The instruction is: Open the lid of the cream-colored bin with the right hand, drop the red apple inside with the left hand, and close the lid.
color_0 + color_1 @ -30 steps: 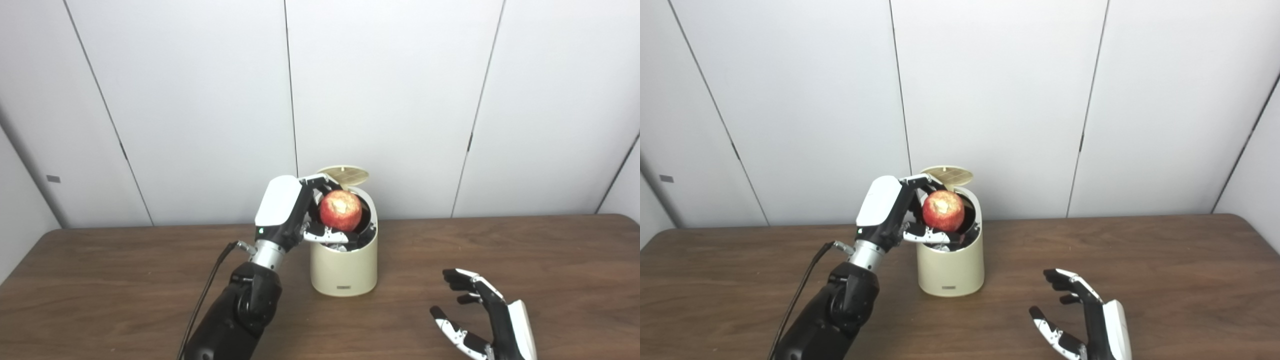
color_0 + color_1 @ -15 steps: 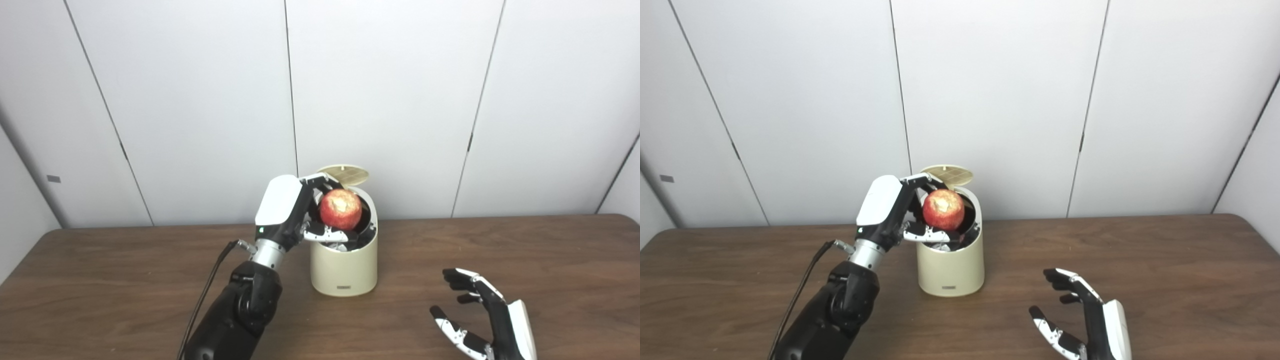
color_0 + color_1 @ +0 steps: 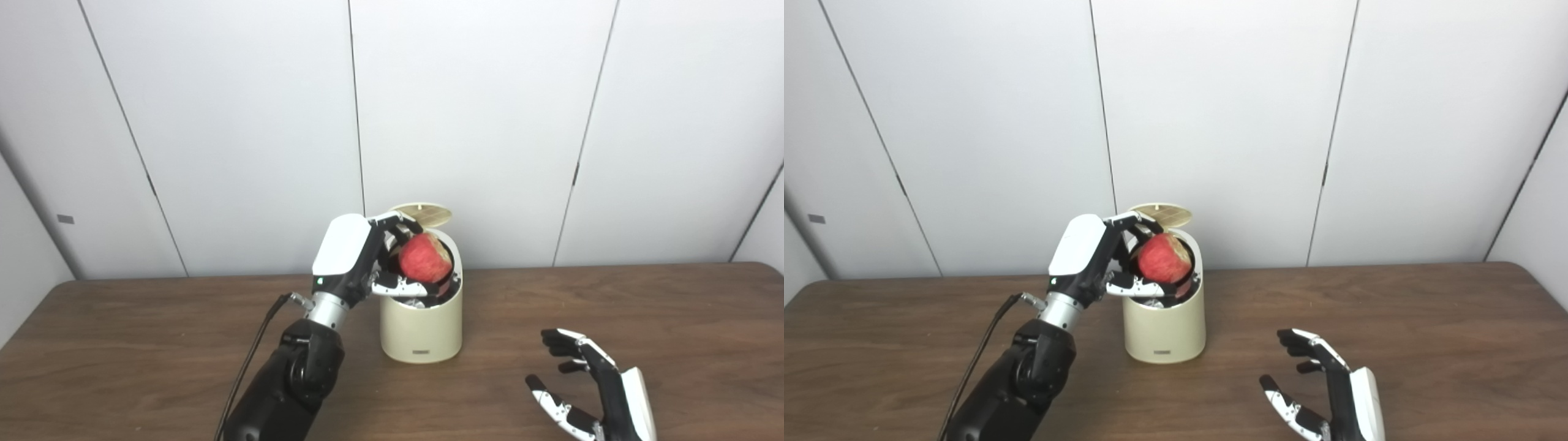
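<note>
Cream-colored bin [image 3: 421, 327]: you see a smooth, rounded cylinder standing on the dark wood-grain table [image 3: 122, 343], its round lid [image 3: 422, 214] tipped up at the back rim. Your left robot hand [image 3: 358, 257], with a glossy white shell and black fingers, cups the round red apple [image 3: 424, 258] at the bin's dark mouth; whether the fingers truly clasp it you cannot tell. Your right robot hand [image 3: 591, 389] is spread and empty, near the table's front edge, well apart from the bin.

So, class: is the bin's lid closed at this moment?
No. The lid stands tipped up behind the cream-colored bin, whose mouth is open under the red apple.
</note>
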